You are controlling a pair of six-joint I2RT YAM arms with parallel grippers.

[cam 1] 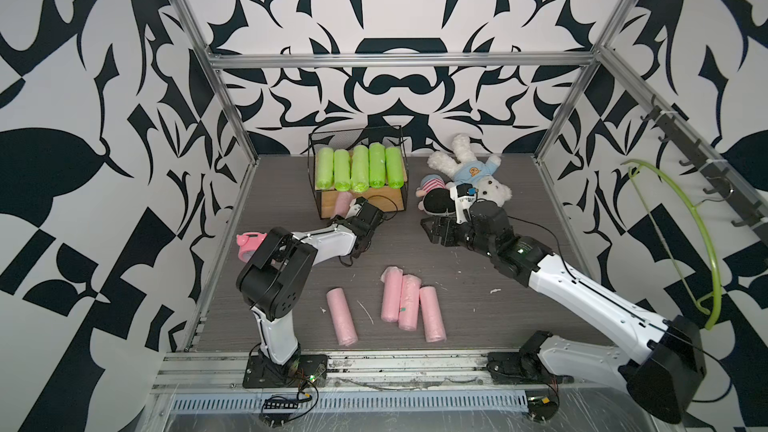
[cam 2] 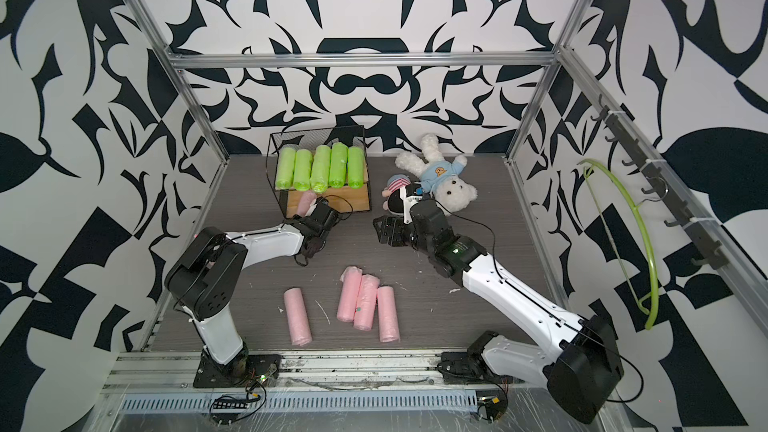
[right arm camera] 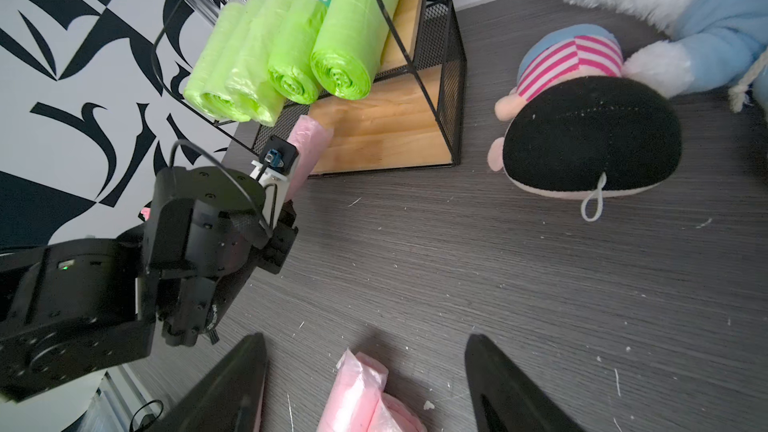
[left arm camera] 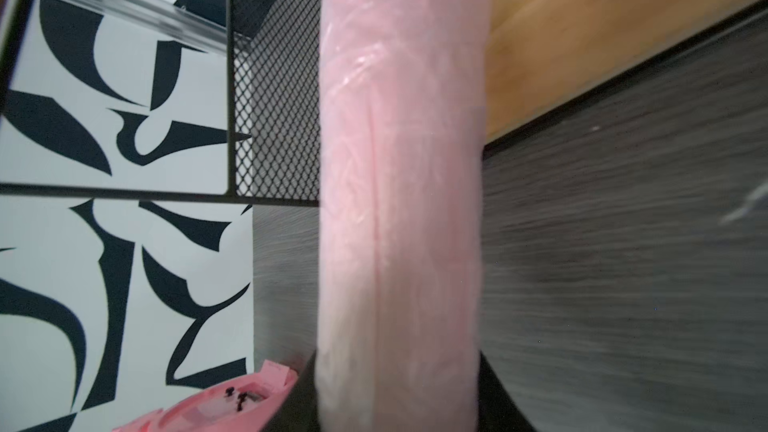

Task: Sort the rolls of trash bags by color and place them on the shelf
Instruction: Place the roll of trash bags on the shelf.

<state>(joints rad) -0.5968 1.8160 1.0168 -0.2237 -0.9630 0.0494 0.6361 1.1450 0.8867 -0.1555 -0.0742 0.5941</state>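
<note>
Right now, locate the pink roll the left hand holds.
In both top views the pink roll is in the left hand at the shelf's lower board, left end, under the green rolls.

The green rolls [right arm camera: 345, 43] on the shelf [right arm camera: 386, 126] are shiny, crinkly plastic. The shelf has smooth light wood boards and thin black metal wire. Beside the shelf, the toy bunny [cam 1: 473, 170] is fluffy cloth.

Lower board [cam 1: 395, 199] stood mostly bare beside the gripped pink roll [cam 1: 343, 204]; left gripper [cam 1: 350, 209] blocked its front corner, plush toys [cam 1: 465, 176] crowded the table [cam 1: 415, 251] alongside.
</note>
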